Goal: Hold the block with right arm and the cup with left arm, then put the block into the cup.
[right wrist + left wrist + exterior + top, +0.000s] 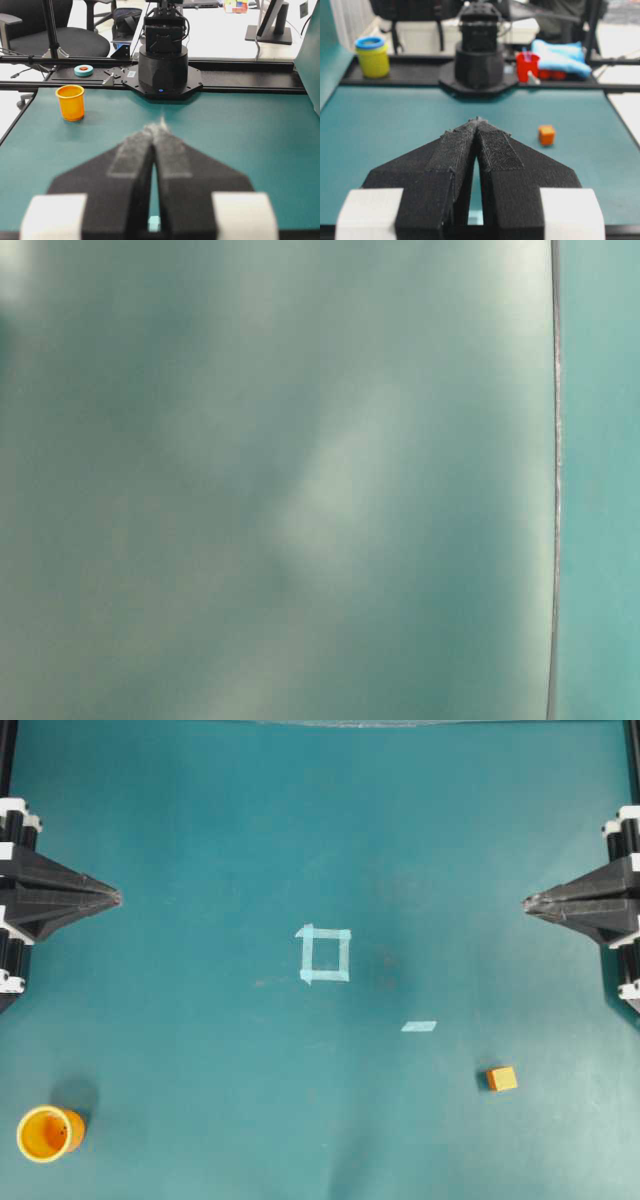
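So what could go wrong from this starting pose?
1. The block is small and the right gripper, jaws shut, sits far off; a slightly off pinch could nudge it away.
2. The cup stands near the table's corner, so a clumsy left gripper approach might tip it or push it off.

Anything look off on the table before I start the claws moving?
Only the table-level view: it shows nothing but a blurred teal surface. On the table, the cup stands upright, the block lies flat, and both claws, left and right, are shut and empty.
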You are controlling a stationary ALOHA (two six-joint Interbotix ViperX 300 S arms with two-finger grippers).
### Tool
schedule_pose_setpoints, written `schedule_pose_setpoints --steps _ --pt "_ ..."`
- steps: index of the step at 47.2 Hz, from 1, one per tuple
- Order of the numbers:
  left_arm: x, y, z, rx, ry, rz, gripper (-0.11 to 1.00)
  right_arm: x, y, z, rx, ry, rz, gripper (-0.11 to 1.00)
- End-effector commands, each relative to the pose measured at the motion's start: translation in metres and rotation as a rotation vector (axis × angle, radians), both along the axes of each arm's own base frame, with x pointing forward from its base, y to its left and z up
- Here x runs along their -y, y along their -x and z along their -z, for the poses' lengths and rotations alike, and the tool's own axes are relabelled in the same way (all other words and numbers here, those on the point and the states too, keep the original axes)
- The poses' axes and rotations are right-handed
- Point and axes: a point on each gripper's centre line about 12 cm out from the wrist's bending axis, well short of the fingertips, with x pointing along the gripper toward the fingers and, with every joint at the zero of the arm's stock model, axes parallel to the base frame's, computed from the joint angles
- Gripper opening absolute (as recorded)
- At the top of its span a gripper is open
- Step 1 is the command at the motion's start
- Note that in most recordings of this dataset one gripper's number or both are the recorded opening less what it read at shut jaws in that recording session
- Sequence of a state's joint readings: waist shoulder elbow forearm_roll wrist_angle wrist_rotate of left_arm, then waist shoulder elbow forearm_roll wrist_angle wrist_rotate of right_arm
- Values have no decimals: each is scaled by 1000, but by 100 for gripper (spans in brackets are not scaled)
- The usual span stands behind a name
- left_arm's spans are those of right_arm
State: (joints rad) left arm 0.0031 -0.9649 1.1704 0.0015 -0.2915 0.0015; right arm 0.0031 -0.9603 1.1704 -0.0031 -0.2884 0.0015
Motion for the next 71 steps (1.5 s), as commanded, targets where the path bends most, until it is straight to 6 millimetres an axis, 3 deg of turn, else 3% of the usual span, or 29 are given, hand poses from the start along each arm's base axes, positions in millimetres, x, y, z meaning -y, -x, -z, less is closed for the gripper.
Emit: schedule_pose_setpoints --steps 1,7,15,20,29,33,41,52,55,67,71 --pt "1 -1 0 -41 17 7 -1 -1 -2 -9 20 -12 -4 0" --pt "1 2 4 -127 54 6 19 -1 -8 -7 -80 -15 -3 0" --pt "1 10 0 -152 95 5 20 -1 -17 3 -269 -37 0 0" --pt "1 15 -1 -170 108 4 29 -1 -22 3 -341 -72 5 0" --pt "1 18 6 -247 123 -1 70 -1 -28 4 -387 -144 15 0" --pt "1 18 13 -296 123 -5 82 -1 -29 2 -385 -165 14 0" --pt "8 21 25 -413 92 34 86 -6 -29 3 -390 -184 -1 0" --pt "42 32 37 -540 60 214 86 -11 -29 6 -420 -251 -11 2" --pt "50 35 39 -565 49 264 86 -11 -29 8 -436 -274 -7 8" --pt "73 48 47 -680 99 371 86 -12 -32 21 -526 -364 19 56" --pt "79 51 50 -711 97 404 86 -14 -34 28 -583 -385 31 64"
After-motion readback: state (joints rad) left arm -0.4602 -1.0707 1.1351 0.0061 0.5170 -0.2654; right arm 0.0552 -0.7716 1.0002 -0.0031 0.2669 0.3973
